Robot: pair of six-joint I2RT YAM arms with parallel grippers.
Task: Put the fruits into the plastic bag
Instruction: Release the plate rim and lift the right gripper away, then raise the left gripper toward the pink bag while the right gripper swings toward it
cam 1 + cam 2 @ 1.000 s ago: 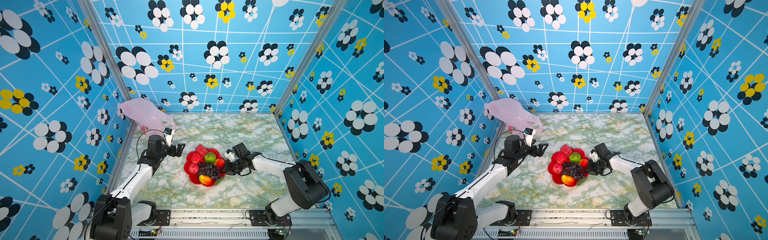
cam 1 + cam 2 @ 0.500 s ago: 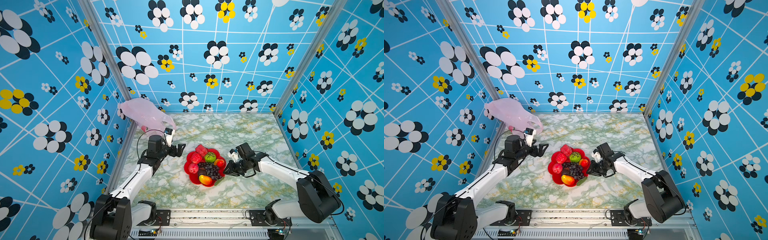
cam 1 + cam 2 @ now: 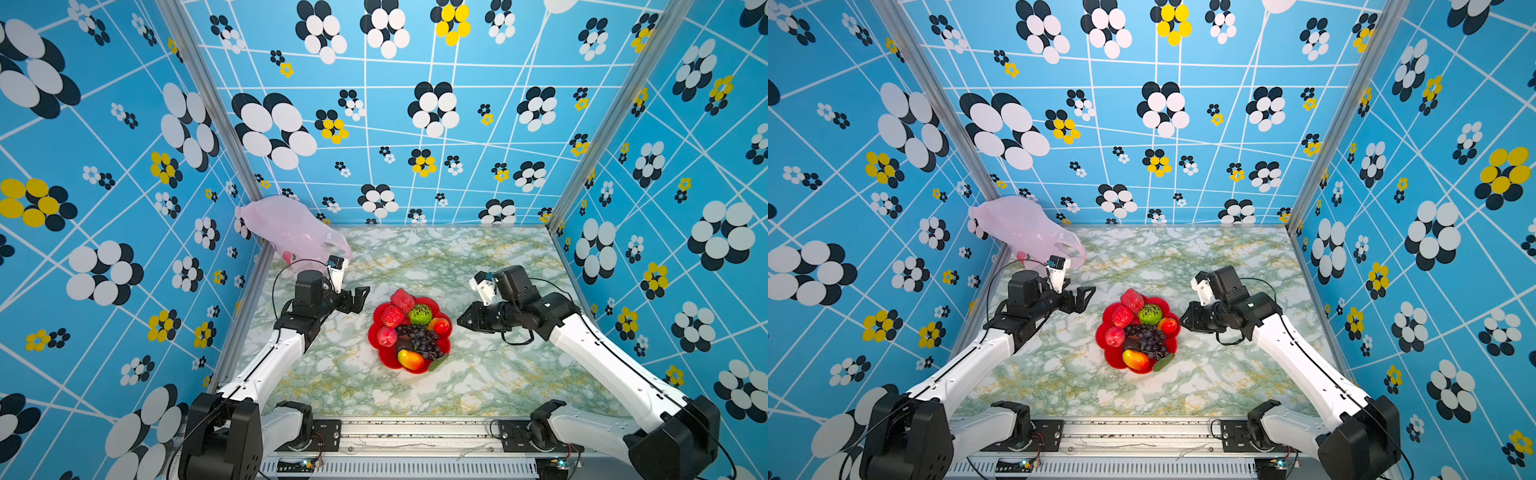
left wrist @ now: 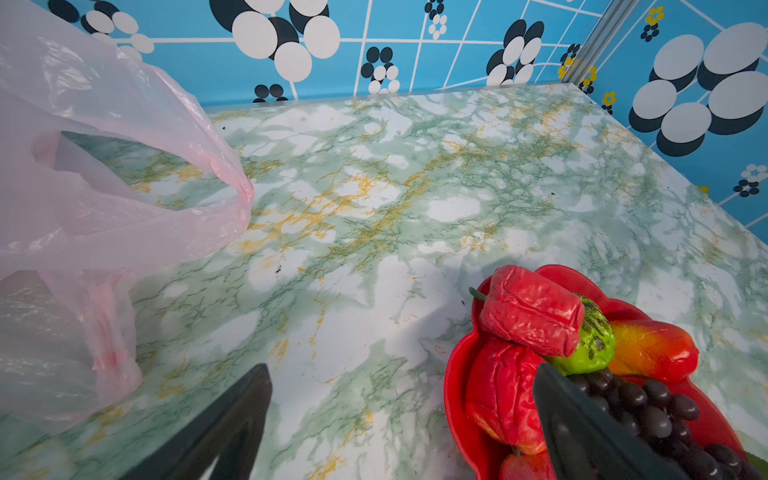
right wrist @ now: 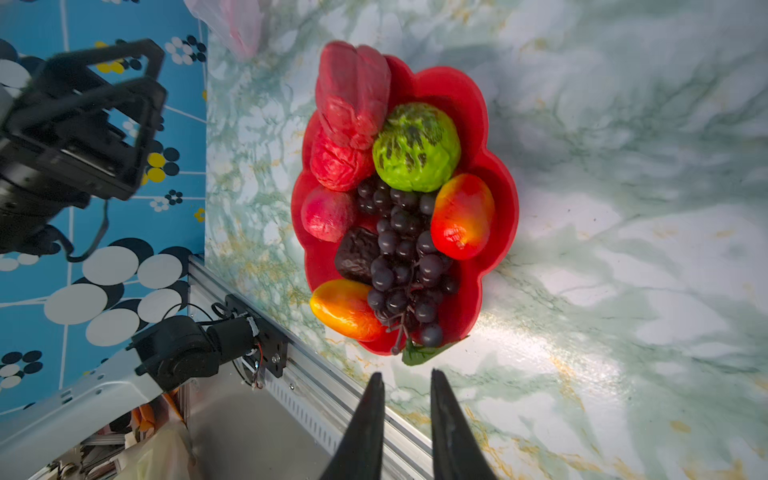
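- fruits are all heaped on the red plate, mid tabletop, nearer its front edge. None bagged yet.
- They look like light, rigid toys with glossy skins, so probably slippery. I'd pinch the round ones across the widest part.
- The wrinkled red fruit lies loose on top at the plate's far side, so it's probably the easiest first pick.
- The grape bunch looks floppy. I'd take it by the stem or mid-cluster.
- plastic bag is heaped at the tabletop's far-left corner. It looks thin, limp and crinkly, and I'd grab the handle loop to hold the mouth open.
- My left gripper has its jaws spread wide and empty, and sits between bag and plate.
- My right gripper has its jaws nearly together with a slim gap, empty, just beside the plate's right edge.
- Versus a second ago: my right elbow has dropped toward the front edge and the wrist has backed off the plate a little. Left arm, bag and fruits are unchanged.
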